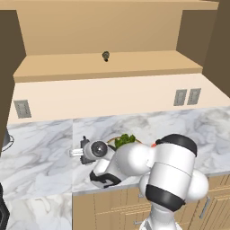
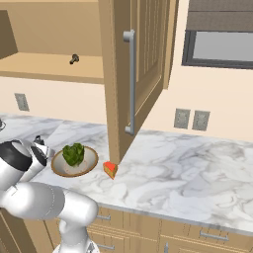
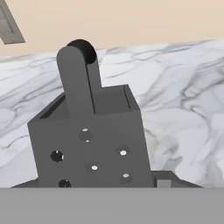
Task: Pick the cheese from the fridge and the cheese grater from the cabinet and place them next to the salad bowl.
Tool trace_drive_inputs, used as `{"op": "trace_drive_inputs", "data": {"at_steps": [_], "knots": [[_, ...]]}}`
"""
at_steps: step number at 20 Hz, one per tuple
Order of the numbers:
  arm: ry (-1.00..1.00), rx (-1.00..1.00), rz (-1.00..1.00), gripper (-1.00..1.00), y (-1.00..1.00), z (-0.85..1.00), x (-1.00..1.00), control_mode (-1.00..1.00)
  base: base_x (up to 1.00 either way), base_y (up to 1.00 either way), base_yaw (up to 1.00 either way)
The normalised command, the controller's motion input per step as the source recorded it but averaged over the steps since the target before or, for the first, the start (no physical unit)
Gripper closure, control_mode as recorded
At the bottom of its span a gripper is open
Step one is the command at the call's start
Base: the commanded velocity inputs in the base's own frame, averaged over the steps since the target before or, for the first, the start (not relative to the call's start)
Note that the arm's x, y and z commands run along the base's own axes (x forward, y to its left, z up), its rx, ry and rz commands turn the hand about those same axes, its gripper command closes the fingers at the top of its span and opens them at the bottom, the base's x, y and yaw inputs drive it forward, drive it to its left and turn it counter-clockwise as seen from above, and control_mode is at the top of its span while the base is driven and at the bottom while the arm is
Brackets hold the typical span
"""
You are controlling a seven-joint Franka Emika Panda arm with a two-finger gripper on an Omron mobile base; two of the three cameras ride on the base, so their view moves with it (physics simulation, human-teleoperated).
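The grater (image 3: 89,144) stands upright on the marble counter (image 2: 188,173), close before the gripper (image 1: 83,151), just left of the bowl (image 2: 74,160); whether the fingers clasp it or stand off I cannot tell. The cheese (image 2: 110,169) lies just right of the bowl, about midway between the counter's front edge and the wall, under the open cabinet door (image 2: 133,74). Bare counter stretches to either side.

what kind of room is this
A kitchen, rendered: a marble counter with drawers beneath, a tan wall cabinet with its door open, and a salad bowl beside a cheese wedge.
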Motion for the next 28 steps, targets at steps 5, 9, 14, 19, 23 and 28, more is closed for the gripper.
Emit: {"op": "trace_drive_inputs", "data": {"at_steps": [5,9,14,19,23,28], "knots": [[0.00,0.02,0.00,-1.00,-0.03,-0.16,-0.18,-1.00,0.00,0.00,0.00],[0.00,0.03,0.00,-1.00,-0.08,-0.16,-0.21,-1.00,0.00,0.00,0.00],[-0.02,0.05,0.00,-1.00,-0.05,-0.03,-0.14,-1.00,0.00,0.00,0.00],[0.00,0.07,-0.01,-1.00,0.00,0.05,-0.08,-1.00,0.00,0.00,0.00],[0.00,0.07,-0.02,-1.00,-0.01,0.03,-0.09,-1.00,0.00,0.00,0.00],[0.00,0.07,-0.02,-1.00,0.00,0.05,-0.04,-1.00,0.00,0.00,0.00]]}}
